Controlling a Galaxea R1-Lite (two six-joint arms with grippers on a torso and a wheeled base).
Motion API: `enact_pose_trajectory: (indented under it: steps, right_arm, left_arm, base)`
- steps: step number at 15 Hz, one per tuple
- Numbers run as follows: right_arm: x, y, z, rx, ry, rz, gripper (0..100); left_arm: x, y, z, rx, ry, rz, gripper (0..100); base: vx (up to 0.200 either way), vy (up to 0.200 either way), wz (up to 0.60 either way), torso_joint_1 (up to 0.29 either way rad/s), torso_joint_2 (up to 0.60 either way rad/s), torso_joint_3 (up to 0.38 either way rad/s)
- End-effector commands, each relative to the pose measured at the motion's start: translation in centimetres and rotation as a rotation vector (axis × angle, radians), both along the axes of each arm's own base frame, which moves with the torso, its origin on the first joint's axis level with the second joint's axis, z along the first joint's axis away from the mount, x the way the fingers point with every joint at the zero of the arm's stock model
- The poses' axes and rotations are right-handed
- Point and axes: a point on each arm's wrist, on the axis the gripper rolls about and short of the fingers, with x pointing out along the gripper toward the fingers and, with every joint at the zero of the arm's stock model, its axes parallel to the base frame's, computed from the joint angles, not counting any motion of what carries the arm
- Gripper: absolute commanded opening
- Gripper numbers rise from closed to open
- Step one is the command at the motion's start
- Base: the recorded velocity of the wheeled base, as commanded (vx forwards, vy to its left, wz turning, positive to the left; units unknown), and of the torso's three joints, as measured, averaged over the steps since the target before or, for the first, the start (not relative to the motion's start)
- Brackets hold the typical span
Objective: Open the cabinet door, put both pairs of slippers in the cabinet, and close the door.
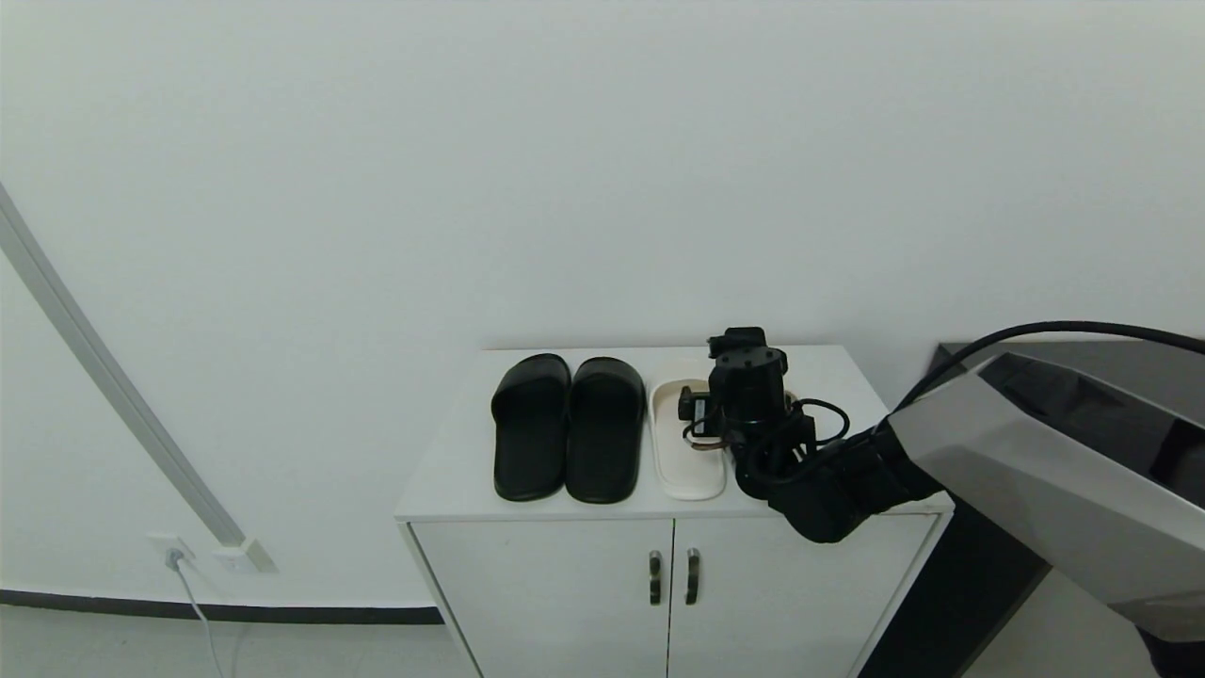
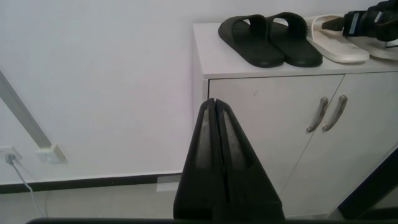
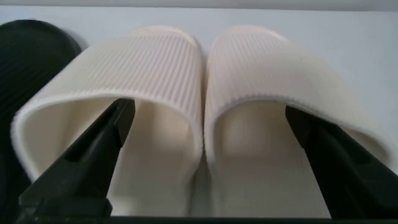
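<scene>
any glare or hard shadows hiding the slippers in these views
head view: soft even light, no glare on the cabinet, black slippers read as dark shapes; right wrist view: white slippers evenly lit, shaded only under their straps; left wrist view: no glare on the doors.

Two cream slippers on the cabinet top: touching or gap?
Touching. In the right wrist view the strap of one cream slipper presses against the strap of the other cream slipper, with no gap along the seam.
</scene>
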Motion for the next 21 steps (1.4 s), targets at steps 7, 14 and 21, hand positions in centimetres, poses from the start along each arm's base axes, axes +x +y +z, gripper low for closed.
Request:
enact_pose_trajectory:
  steps: [7, 14, 21]
  right_arm:
    - [0.9, 0.2, -0.5, -0.014, -0.004, 0.013, 0]
    - [0.7, -0.8, 1.4, -0.027, -0.034, -0.005, 0]
    - [-6.1, -3.7, 7.2, -0.008, -0.043, 0.182, 0]
  left_arm:
    - [0.0, 0.0, 0.0, 0.0, 0.001, 0.0, 0]
    - [0.0, 0.0, 0.0, -0.005, 0.001, 0.001, 0]
    - [0.0, 0.0, 0.0, -0.005, 0.001, 0.0, 0]
  base:
    - [0.0, 0.0, 0.0, 0.0, 0.0, 0.0]
    - [0.0, 0.0, 0.0, 0.0, 0.0, 0.0]
    - [0.0, 0.0, 0.0, 0.0, 0.0, 0.0]
